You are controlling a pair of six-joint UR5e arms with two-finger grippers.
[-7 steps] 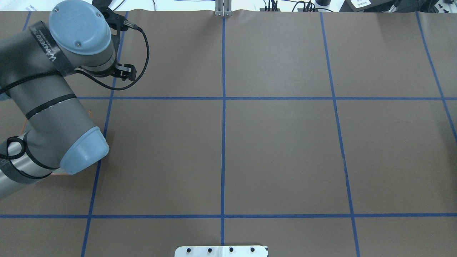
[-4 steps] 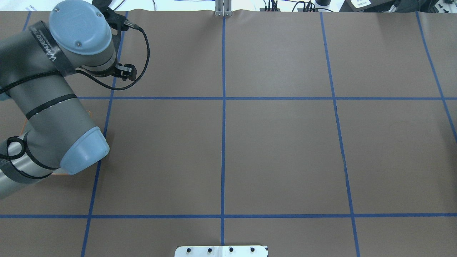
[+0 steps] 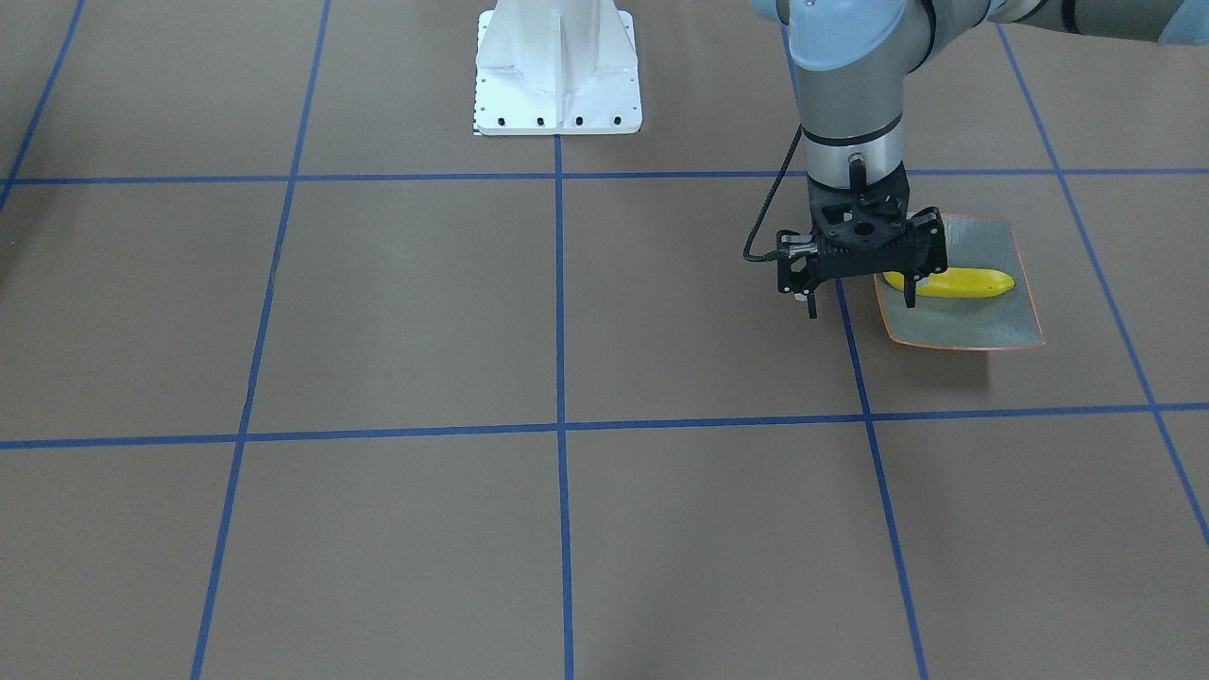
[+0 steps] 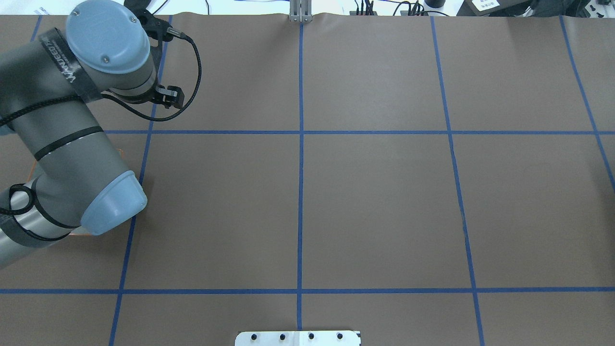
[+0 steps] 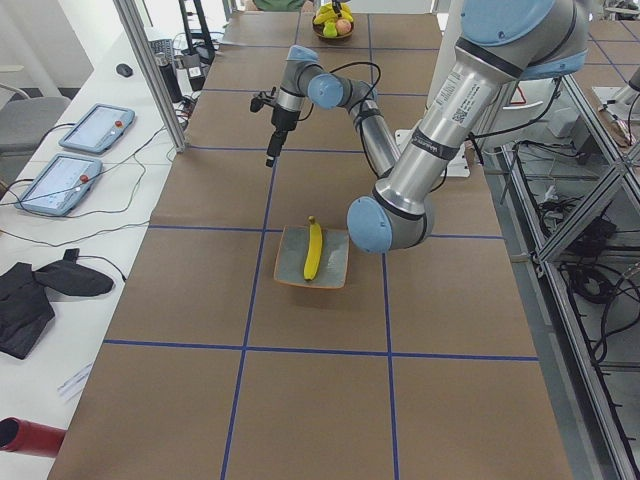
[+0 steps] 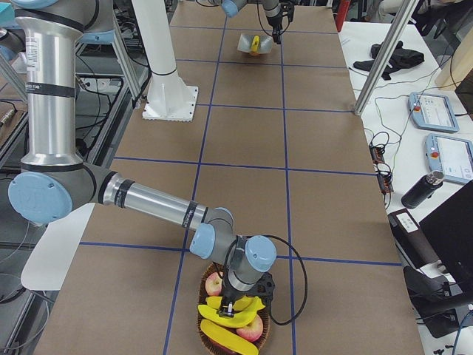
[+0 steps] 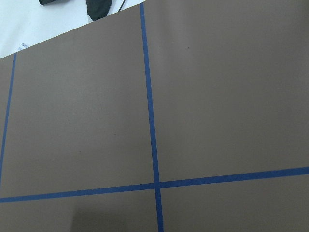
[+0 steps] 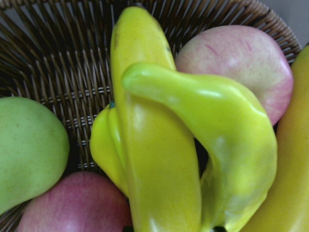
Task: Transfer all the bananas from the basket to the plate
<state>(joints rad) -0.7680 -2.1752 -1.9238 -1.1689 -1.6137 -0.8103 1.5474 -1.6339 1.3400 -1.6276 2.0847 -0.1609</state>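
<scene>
Bananas (image 8: 159,159): at least three lie heaped in the basket (image 8: 72,58) at the right end of the bench (image 4: 375,206). They are crossed over one another among two apples (image 8: 241,63) and a green fruit (image 8: 29,150). One more banana (image 3: 956,282) lies flat across the middle of the plate (image 3: 973,329) at the left end. We judge the task about a quarter done.

Placement: basket and plate sit well apart, one near each arm. The lone banana leaves bare plate along both its long sides, so we judge there is room for the rest if they are laid parallel. The heap is tangled. The top banana arches over its neighbour, and lifting it may drag or roll the one below.

Right arm: forearm stretched low over the bench, wrist bent down. The right claw (image 6: 230,303) is directly over the heap, very close to the top banana. Its wrist camera is filled by fruit and shows no fingers clearly, so we cannot tell whether the claw is spread or closed.

Left arm: elbow folded over the plate in the overhead view, wrist tilted. The left claw (image 3: 860,300) points down at a slant, spread wide and empty. It hangs above the bench near the plate, apart from the banana. Its wrist camera sees bare bench, tape lines (image 7: 149,121) and a white surface with dark cloth at the edge, so we place it off the plate.
</scene>
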